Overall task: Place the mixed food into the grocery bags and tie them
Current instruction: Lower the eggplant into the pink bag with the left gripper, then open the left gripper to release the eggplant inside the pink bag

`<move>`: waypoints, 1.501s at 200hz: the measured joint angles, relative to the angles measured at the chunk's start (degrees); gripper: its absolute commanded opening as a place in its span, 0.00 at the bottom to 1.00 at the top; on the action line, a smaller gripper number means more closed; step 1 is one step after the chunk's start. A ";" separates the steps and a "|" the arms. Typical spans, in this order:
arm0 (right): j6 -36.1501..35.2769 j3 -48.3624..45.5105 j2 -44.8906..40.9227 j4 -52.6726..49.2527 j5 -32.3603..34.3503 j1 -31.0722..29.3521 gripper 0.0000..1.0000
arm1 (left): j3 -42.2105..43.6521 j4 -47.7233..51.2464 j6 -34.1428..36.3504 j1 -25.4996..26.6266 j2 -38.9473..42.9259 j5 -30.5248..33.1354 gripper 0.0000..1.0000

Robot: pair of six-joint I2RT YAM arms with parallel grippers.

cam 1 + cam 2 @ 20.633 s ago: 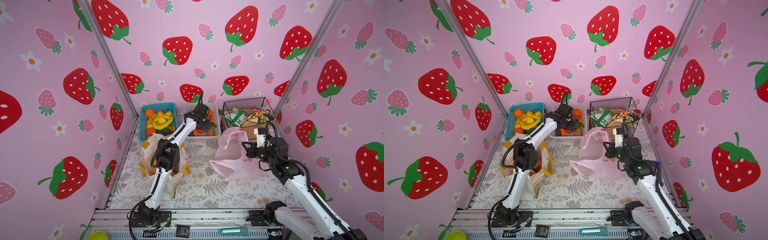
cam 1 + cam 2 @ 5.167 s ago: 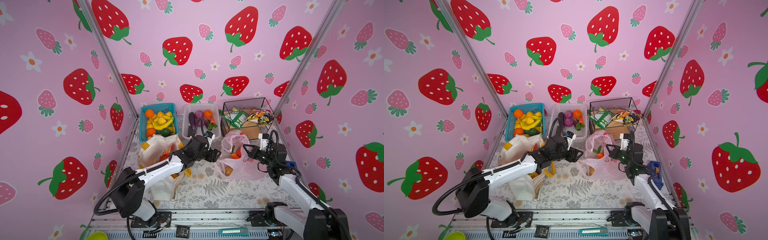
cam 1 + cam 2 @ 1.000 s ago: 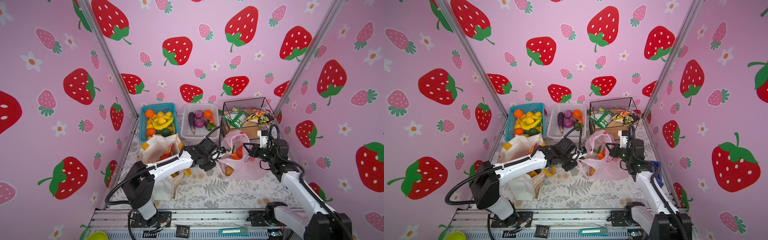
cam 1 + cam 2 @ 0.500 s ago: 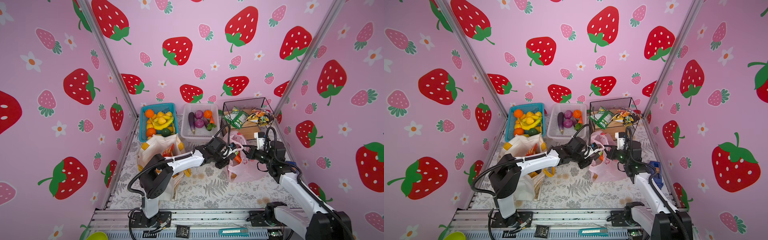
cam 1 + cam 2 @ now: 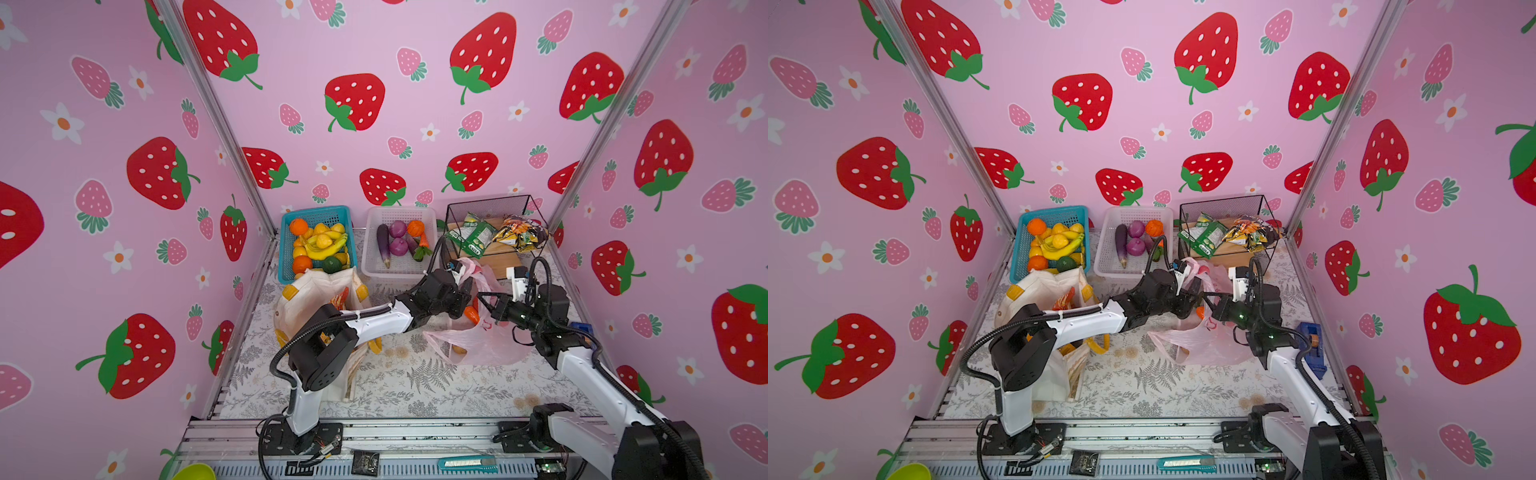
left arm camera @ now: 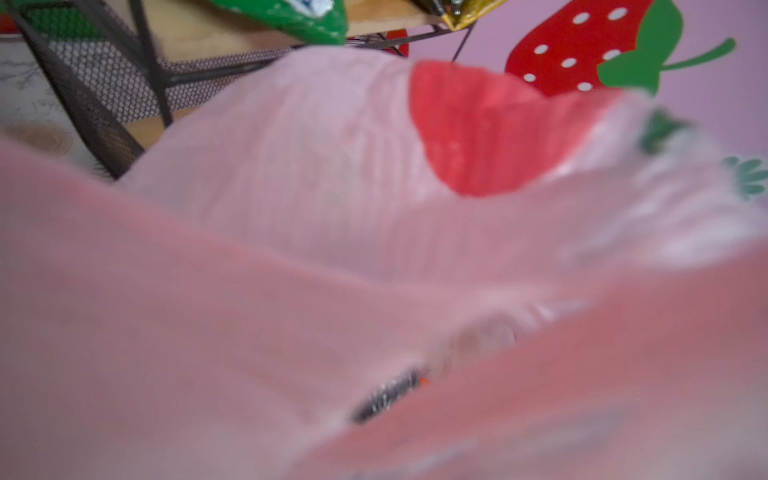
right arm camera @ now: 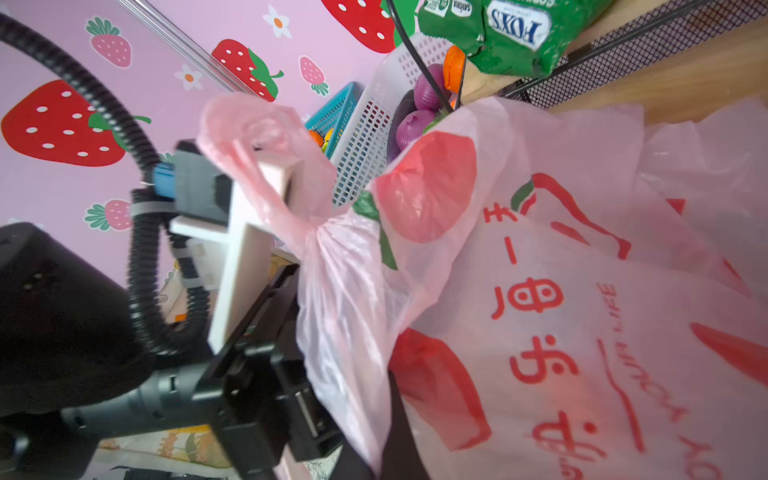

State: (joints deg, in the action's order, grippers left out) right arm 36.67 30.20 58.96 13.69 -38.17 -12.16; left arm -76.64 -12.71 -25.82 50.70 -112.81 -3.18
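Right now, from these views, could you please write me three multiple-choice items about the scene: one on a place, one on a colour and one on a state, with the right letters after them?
1. The white basket stands:
A) between the blue basket and the black mesh basket
B) alone at the front rail
C) outside both top views

2. The basket that holds the bananas is:
A) white
B) black
C) blue

3. The right pincer is:
A) wide open
B) shut on the pink bag
C) out of sight

Answers:
1 A: both top views show it in the middle of the back row.
2 C: the bananas lie inside the blue walls.
3 B: in the right wrist view the bag's film gathers into its closed jaws.
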 measured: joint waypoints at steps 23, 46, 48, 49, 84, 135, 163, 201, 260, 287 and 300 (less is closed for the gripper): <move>0.20 -0.07 -0.22 -0.02 0.70 -0.11 0.00 | 0.02 -0.42 -4.07 1.46 -3.13 3.98 0.45; 0.31 -0.07 -1.53 0.00 2.36 -0.11 0.00 | 0.22 -0.44 -6.08 3.06 -4.24 6.12 0.55; 0.33 -0.07 -1.64 0.00 2.45 -0.11 0.00 | 0.22 -0.42 -6.01 3.17 -4.24 6.23 0.56; 0.31 -0.07 -1.70 0.00 2.54 -0.11 0.00 | 0.22 -0.44 -5.99 3.26 -4.24 6.25 0.56; 0.31 -0.07 -2.01 -0.02 3.96 -0.11 0.00 | 0.50 -0.59 -5.16 3.67 -3.15 6.32 0.68; 0.09 -0.07 -1.90 -0.04 4.79 0.55 0.00 | 7.89 0.11 -1.49 2.75 4.79 4.09 0.66; -0.09 -0.07 -1.88 -0.02 5.14 1.20 0.00 | 13.00 1.27 0.09 2.14 9.88 3.15 0.60; -0.33 -0.07 -0.52 0.00 5.11 1.20 0.00 | 13.99 4.17 -0.13 1.68 8.92 3.37 0.63; -0.33 -0.07 -0.52 0.00 5.14 1.20 0.00 | 12.39 6.32 -1.68 1.03 1.66 5.35 0.57; -0.33 -0.07 -0.66 0.00 5.14 1.20 0.00 | 11.87 5.51 -2.67 0.74 0.02 5.44 0.38; -0.33 -0.07 -0.72 0.00 5.14 1.20 0.00 | 11.87 4.79 -2.89 0.59 -0.20 4.87 0.28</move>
State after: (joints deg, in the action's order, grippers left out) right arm 36.34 30.13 58.24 13.69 -33.04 -10.96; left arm -64.77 -7.92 -28.71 51.29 -113.01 1.69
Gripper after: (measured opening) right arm 0.043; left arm 0.363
